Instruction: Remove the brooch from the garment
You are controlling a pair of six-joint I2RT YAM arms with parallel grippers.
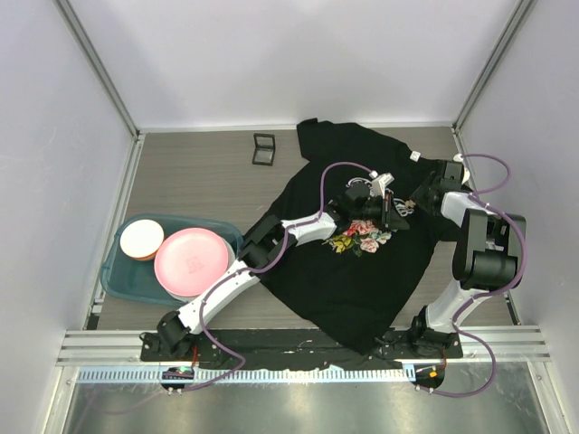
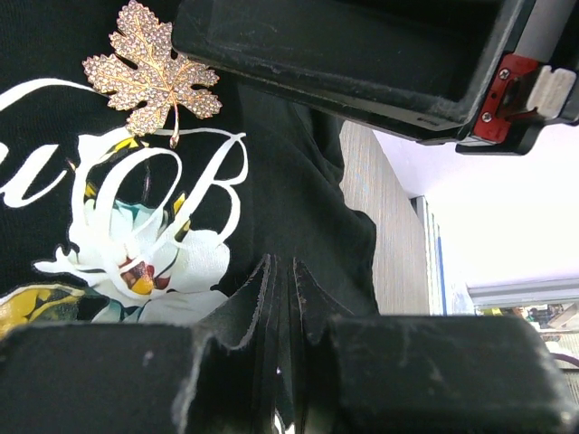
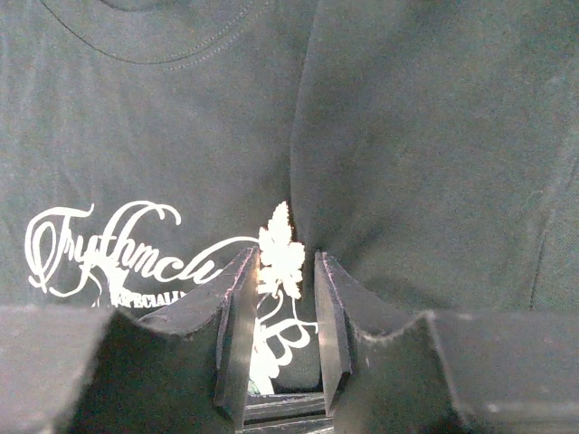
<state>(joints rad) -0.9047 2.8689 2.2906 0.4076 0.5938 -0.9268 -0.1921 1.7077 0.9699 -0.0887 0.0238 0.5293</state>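
Note:
The garment (image 1: 362,271), a black T-shirt with a rose print and white script, lies spread on the table. The brooch (image 2: 149,77) is a gold, rhinestone-set maple leaf pinned on the script above the print. My left gripper (image 2: 282,271) is shut and empty over the shirt's fabric just beside the brooch; in the top view it (image 1: 387,210) sits over the print. My right gripper (image 3: 285,264) is open, its two fingertips on either side of the brooch (image 3: 280,249), which lies just ahead of them. Its body fills the top of the left wrist view (image 2: 362,54).
A teal bin (image 1: 122,271) at the left holds a pink plate (image 1: 192,260) and a white and orange dish (image 1: 142,239). A small black square case (image 1: 263,149) lies at the back. White walls enclose the table.

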